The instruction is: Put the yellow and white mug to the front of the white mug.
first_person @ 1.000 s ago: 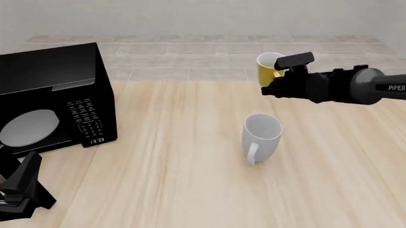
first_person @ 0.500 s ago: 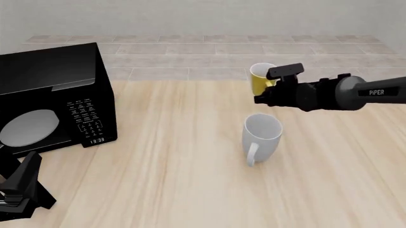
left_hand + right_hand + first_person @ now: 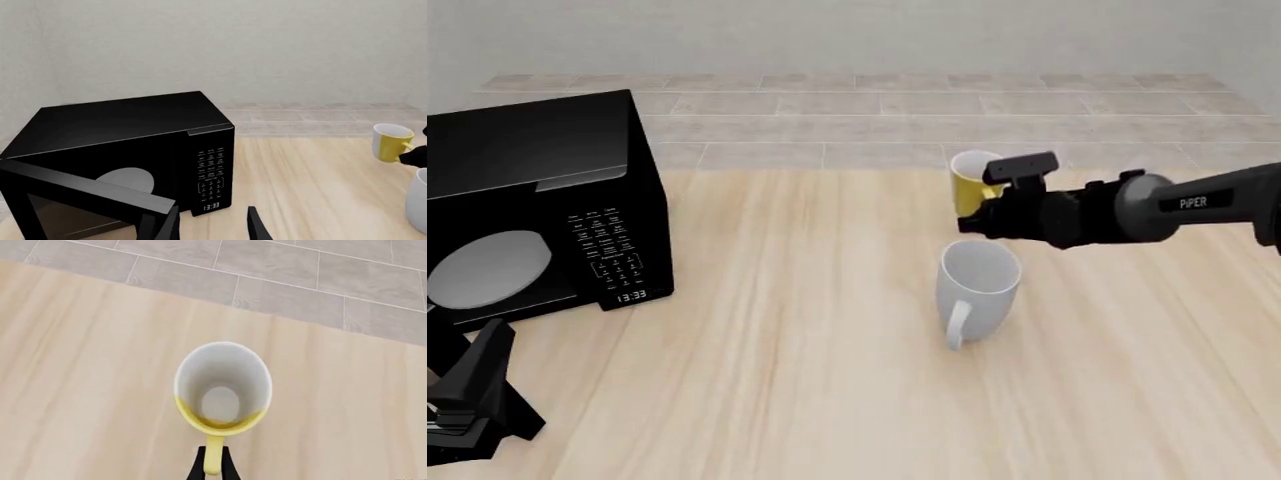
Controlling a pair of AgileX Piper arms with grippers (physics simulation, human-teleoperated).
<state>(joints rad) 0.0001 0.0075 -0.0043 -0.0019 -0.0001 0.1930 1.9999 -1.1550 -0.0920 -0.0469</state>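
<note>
Gripping yellow mug point(image 3: 968, 183) by handle

- black microwave point(image 3: 541, 205) at 9 o'clock on the wooden table point(image 3: 761, 380), door point(image 3: 87, 192) swung open, clock display lit
- grey tiled floor point(image 3: 827, 105) at 12 o'clock, beyond the table

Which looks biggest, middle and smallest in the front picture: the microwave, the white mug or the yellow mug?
1. The microwave, by far.
2. The white mug.
3. The yellow and white mug, though it sits farther from the camera and the right gripper hides part of it, so the mugs' order is unsure.
</note>
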